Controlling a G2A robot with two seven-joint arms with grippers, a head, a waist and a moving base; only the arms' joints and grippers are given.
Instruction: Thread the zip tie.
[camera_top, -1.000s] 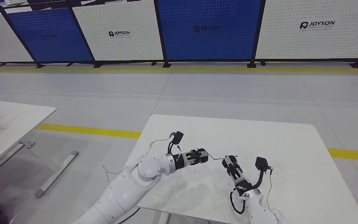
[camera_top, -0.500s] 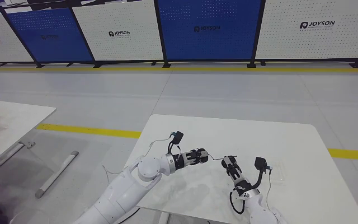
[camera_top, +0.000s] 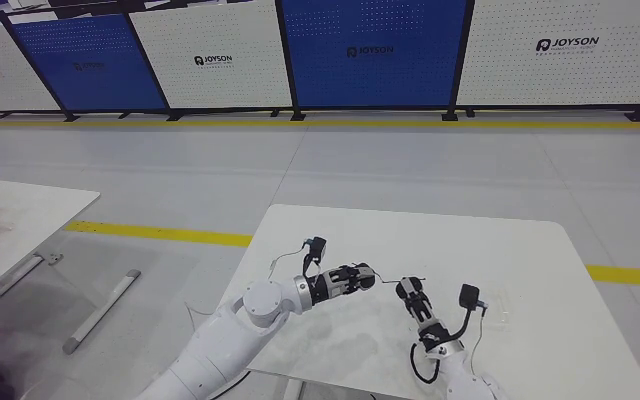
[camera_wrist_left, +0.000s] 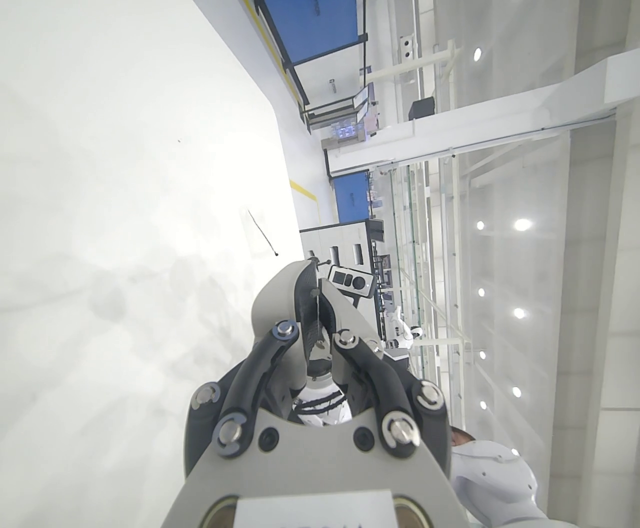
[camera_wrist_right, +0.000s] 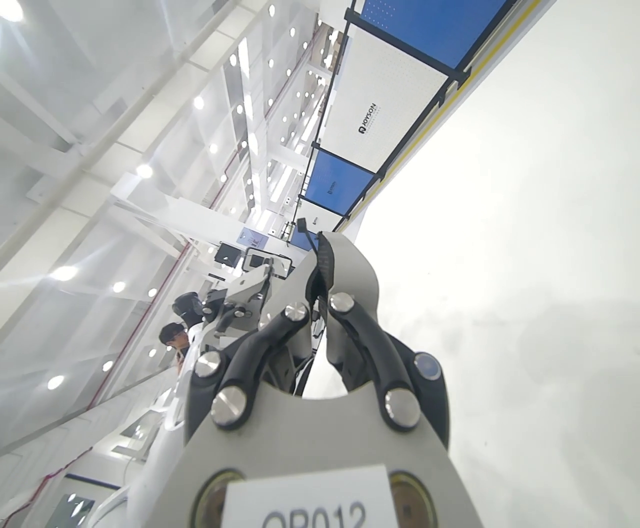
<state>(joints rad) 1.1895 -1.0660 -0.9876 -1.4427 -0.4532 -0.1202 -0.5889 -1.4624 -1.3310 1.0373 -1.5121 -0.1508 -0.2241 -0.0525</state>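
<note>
Zip tie (camera_wrist_left: 318, 310) between left claw (camera_wrist_left: 316, 274) and right claw (camera_wrist_right: 320, 250)

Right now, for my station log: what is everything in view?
White rectangular table: one, white, under both arms.
Thin black plastic zip tie: one, black, pinched in the left pincer.
Black zip-tie end with square head: one, black, protruding from the right pincer; maybe same tie.
Perforated panels: several, blue and white, behind the table.
Left pincer: one, grey and black, shut.
Right pincer: one, grey and black, shut.
</note>
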